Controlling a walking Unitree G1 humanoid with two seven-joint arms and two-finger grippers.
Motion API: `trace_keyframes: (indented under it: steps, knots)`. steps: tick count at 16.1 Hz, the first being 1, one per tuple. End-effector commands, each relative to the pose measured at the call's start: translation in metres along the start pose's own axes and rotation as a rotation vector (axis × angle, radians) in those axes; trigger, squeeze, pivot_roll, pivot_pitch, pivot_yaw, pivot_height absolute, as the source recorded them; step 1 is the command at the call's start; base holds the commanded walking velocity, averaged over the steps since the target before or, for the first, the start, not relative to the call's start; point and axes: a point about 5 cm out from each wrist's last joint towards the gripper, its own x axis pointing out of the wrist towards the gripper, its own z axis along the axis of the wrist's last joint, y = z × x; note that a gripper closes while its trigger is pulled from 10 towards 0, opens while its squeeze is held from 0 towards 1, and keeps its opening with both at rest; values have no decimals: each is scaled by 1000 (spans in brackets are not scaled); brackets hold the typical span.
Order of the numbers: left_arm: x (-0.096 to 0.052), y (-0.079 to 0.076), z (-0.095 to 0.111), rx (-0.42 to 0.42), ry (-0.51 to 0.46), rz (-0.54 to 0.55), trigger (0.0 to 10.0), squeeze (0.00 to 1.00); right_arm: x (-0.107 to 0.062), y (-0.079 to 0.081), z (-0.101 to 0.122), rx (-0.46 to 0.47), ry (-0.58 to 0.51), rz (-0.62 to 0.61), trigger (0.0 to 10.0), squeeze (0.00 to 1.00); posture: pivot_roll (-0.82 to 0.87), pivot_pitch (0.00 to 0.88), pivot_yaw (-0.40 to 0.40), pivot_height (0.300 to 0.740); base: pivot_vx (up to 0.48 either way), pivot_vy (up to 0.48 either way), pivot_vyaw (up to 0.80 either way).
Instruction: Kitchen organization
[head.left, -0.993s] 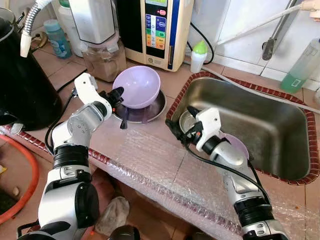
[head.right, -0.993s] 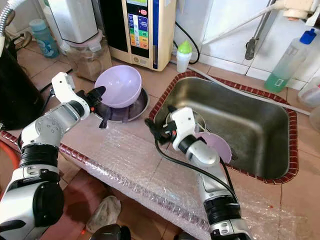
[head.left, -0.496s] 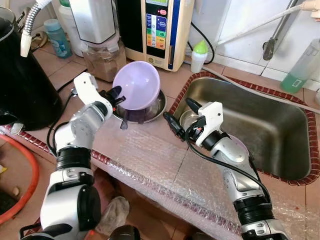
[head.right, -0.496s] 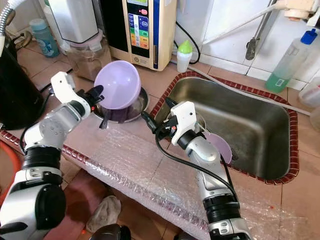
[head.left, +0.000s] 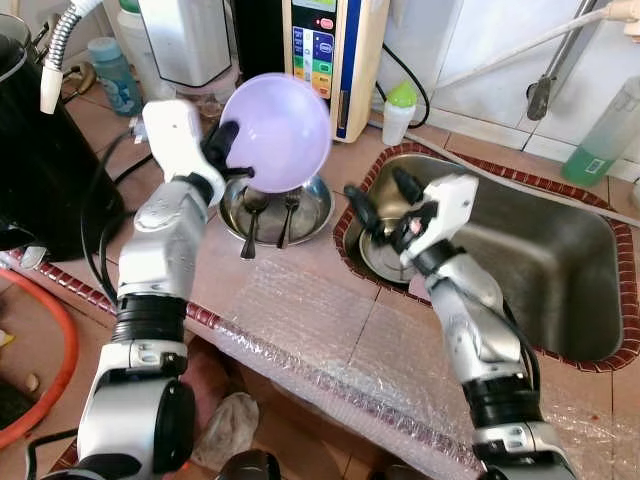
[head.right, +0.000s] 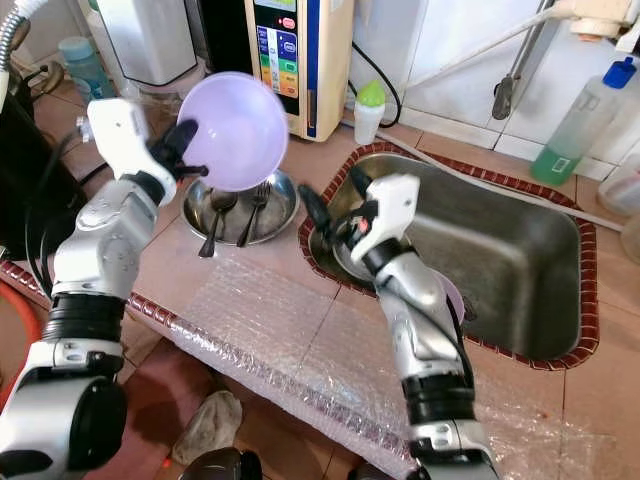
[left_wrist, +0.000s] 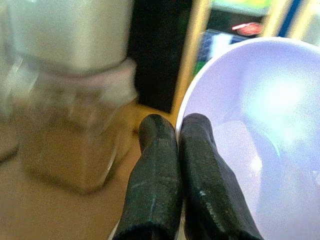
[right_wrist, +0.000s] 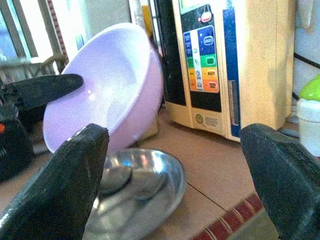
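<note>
Counter (head.left: 330, 300): one purple bowl (head.left: 277, 131), a spoon and a fork (head.left: 268, 212)

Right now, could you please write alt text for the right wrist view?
The right gripper's two black fingers are spread wide toward a tilted lavender bowl held at its rim by the left gripper above a steel dish holding cutlery. A beige appliance with coloured buttons stands behind.

Was a home kitchen: steel sink (head.left: 560, 270) set in a tiled desk (head.left: 330, 300), cutlery in a metal dish (head.right: 240, 210), probably a water purifier (head.right: 300, 60) behind.
</note>
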Motion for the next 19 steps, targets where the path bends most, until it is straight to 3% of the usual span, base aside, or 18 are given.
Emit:
trace_keyframes:
  steps: [1, 5, 6, 7, 9, 11, 13, 19]
  knots:
    - [-1, -11, 6, 86, -36, -64, 0, 0, 3, -1, 7, 29, -27, -16, 10000, 0, -18, 21, 32, 740, 0, 0, 0]
    - [-6, -38, 4, 184, -99, -198, 0, 0, 15, 1, 3, 77, -20, -81, 10000, 0, -14, 21, 36, 740, 0, 0, 0]
    - [-7, -42, 2, 203, -95, -223, 0, 0, 19, 3, 4, 105, -32, -93, 9059, 0, -15, 21, 39, 740, 0, 0, 0]
    - [-9, -46, 1, 219, -105, -247, 0, 0, 23, 4, 3, 103, -28, -113, 0, 0, -13, 22, 41, 740, 0, 0, 0]
    - [-10, -48, 1, 220, -113, -255, 0, 0, 26, 2, 0, 82, -5, -153, 0, 0, -12, 22, 41, 740, 0, 0, 0]
    - [-10, -48, 6, 244, -148, -254, 0, 0, 28, -16, -5, 147, 36, -327, 0, 0, -6, 21, 44, 740, 0, 0, 0]
    - [-10, -48, 7, 247, -153, -251, 0, 0, 27, -25, -4, 197, 40, -397, 0, 0, -7, 25, 48, 740, 0, 0, 0]
    - [-9, -48, 7, 263, -160, -254, 0, 0, 20, -35, -15, 240, 102, -485, 0, 0, -10, 25, 48, 740, 0, 0, 0]
